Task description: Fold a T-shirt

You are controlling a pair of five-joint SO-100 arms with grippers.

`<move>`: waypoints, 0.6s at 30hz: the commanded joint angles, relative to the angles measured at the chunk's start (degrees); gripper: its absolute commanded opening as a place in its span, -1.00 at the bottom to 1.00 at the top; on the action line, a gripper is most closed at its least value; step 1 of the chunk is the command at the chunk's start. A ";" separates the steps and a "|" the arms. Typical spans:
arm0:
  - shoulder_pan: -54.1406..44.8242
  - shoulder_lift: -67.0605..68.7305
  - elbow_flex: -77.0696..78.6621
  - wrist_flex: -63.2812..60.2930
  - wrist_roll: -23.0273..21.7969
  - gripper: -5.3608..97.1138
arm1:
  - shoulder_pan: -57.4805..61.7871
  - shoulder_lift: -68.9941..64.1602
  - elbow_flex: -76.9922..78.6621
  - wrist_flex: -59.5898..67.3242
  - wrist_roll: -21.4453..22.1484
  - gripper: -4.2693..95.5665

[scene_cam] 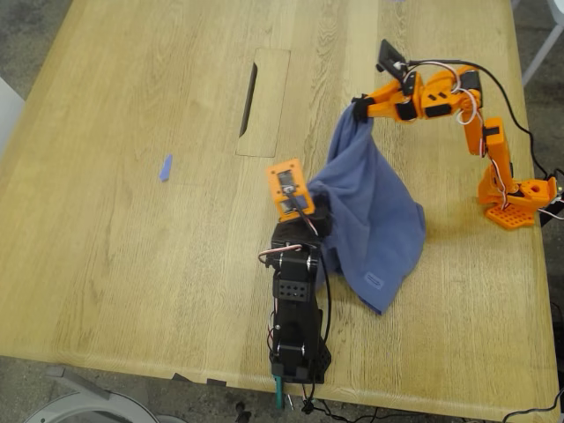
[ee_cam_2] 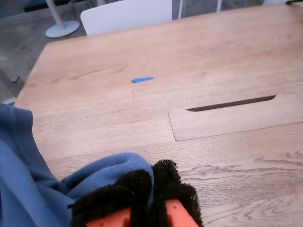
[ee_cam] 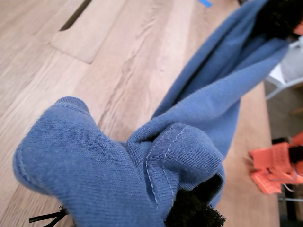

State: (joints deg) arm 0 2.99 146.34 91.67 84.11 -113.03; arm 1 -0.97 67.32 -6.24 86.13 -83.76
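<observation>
- Two pincers hold the T-shirt [scene_cam: 374,211] at this moment. It hangs as a tent between them, and its lower folds and a hem corner rest on the table [scene_cam: 115,264], towards the exterior view's right of centre.
- My first pincer [scene_cam: 308,220], on the black-based arm, is clamped on a bunched, stitched edge of the cloth. The first wrist view shows a thick wad of fabric [ee_cam: 142,165] at its black pads [ee_cam: 194,210].
- My second pincer [scene_cam: 359,107], on the orange arm, is closed on a raised peak of cloth. The second wrist view shows its foam pads [ee_cam_2: 142,189] pressed together with blue fabric [ee_cam_2: 19,179] between them.
- Step in hand, as judged: lift and spread the garment before any fold. No fold line is visible and the shirt is crumpled, so the task is at an early stage.
- Procedure:
  - Draw the two pincers apart evenly until the span between them is taut without stretching the knit.
  - Hold both grips at one height so the free part hangs straight.
  - Lower the hanging hem to the table first, then lay the rest down away from it to avoid trapped creases.
- Caution: a bunched grip may hold several layers. Which part of the shirt each pincer holds cannot be told.
- Lay the cloth clear of the cable slot [scene_cam: 251,97] and the blue scrap [scene_cam: 165,167].
</observation>
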 commanded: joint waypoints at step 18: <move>-15.64 -9.05 15.64 -31.29 -1.76 -0.90 | 11.34 -16.00 -1.76 -13.97 -0.18 -0.91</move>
State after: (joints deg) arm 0 -10.20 138.34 108.72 59.06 -113.91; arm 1 8.44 51.15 -6.24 73.92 -83.76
